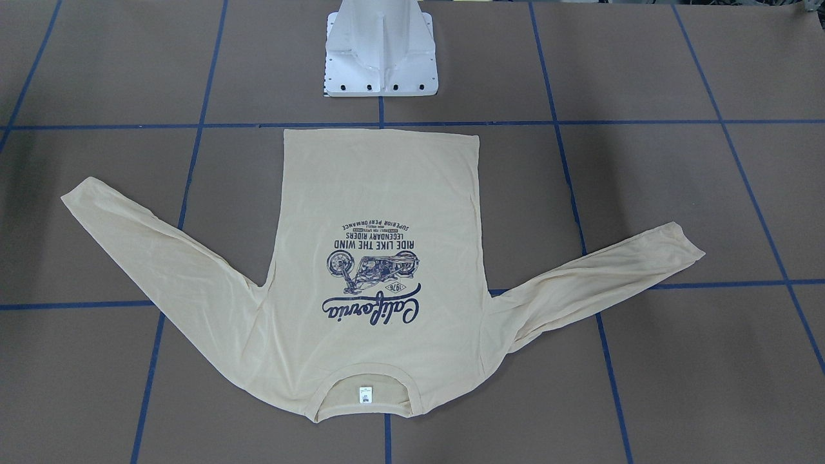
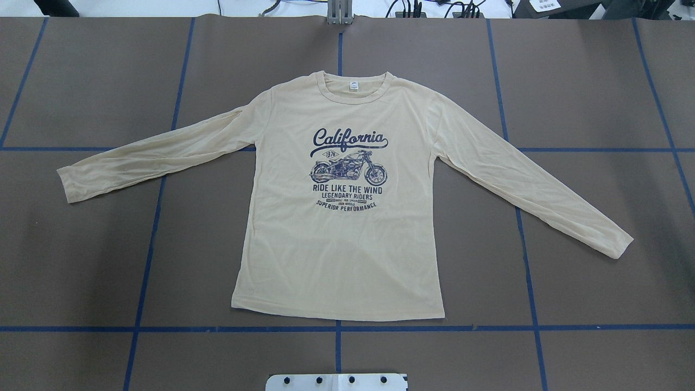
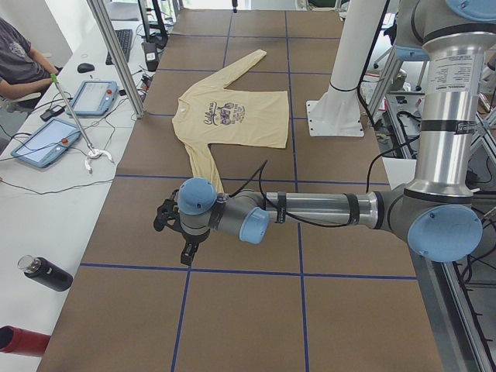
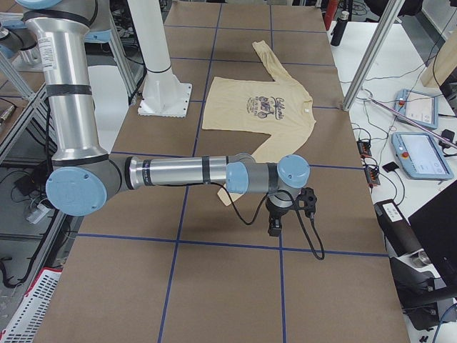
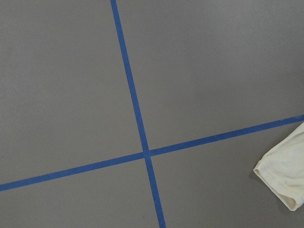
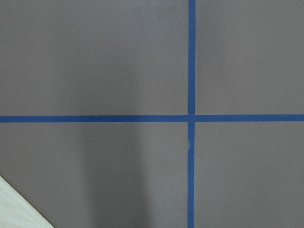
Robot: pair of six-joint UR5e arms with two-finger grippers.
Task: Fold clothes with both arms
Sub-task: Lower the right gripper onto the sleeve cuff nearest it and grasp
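Pale yellow-beige long-sleeved T-shirt (image 2: 336,255) flat, print up, mid brown taped table (image 2: 81,260). Hem at robot's edge, sleeves splayed toward both ends, likely laid out for first fold. Beyond cuffs, left gripper (image 3: 187,254) and right gripper (image 4: 274,227) hang over bare surface, no cloth held. Claw opening: cannot tell.

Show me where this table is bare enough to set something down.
Bare table lies either side of the T-shirt body, robot-side of both sleeves, plus a narrow strip between hem and white base. Crowded: the middle, under the T-shirt; past each cuff, the left arm and right arm.
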